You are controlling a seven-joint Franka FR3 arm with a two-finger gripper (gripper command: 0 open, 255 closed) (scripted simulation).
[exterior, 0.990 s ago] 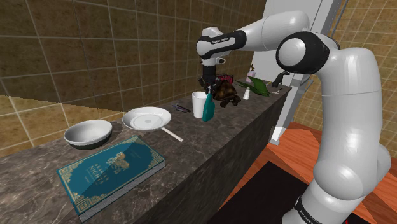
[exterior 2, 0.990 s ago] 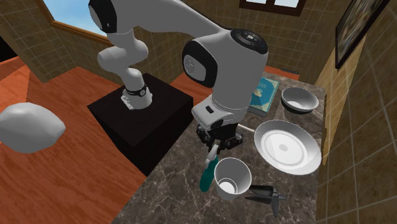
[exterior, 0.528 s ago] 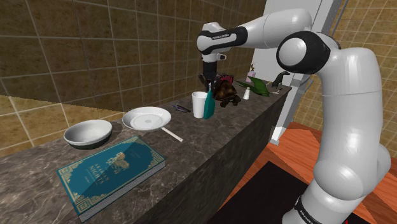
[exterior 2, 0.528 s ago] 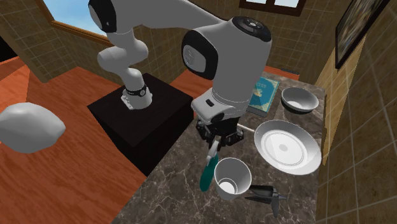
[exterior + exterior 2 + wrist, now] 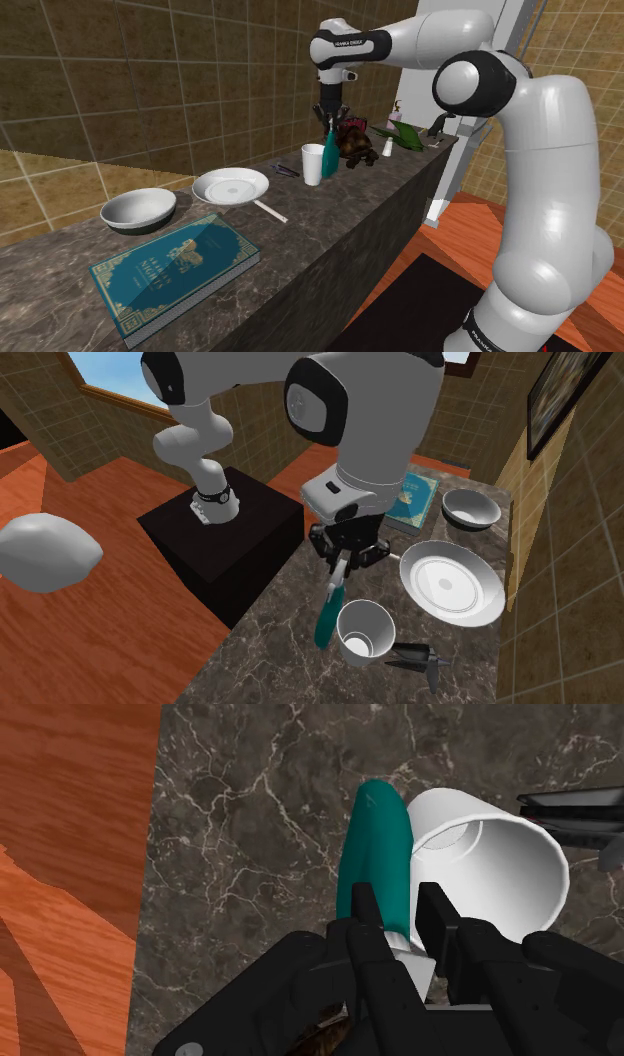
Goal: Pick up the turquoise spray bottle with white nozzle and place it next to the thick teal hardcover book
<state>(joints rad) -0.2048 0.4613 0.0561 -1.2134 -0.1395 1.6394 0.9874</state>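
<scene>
The end effector [image 5: 396, 896] is clasping the teal spray bottle [image 5: 378, 844] at its neck. The bottle is hanging just beside the white cup [image 5: 495, 869], probably clearing the worktop [image 5: 250, 854] for carrying to the book [image 5: 175, 268].

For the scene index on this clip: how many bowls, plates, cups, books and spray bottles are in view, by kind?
bowl: 1
plate: 1
cup: 1
book: 1
bottle: 1
Total: 5
</scene>
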